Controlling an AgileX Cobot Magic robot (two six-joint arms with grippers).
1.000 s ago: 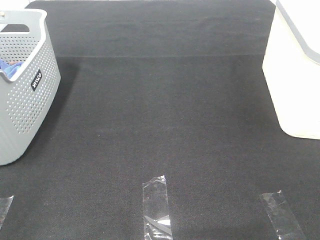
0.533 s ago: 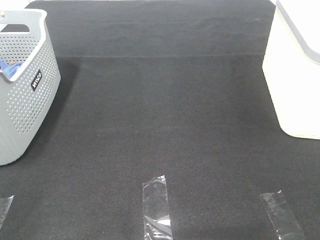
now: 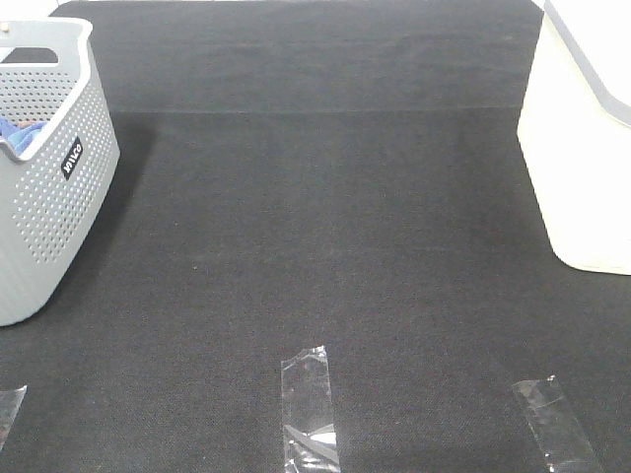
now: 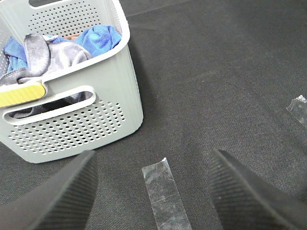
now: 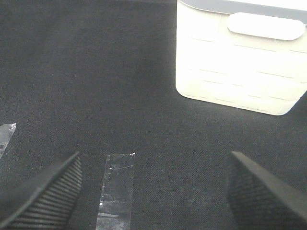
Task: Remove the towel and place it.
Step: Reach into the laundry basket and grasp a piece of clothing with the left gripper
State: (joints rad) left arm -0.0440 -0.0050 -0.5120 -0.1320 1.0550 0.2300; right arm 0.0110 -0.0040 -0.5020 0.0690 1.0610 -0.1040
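Note:
The greyish-lavender towel lies crumpled inside the grey perforated basket, next to a bright blue cloth. The basket stands at the far left of the black mat in the high view; only a bit of blue cloth shows over its rim there. My left gripper is open, well above the mat, a short way in front of the basket. My right gripper is open over the mat, some way from the white bin. Neither gripper shows in the high view.
A white bin stands at the right edge of the mat. Strips of clear tape lie along the front of the mat. A yellow item sits at the basket's rim.

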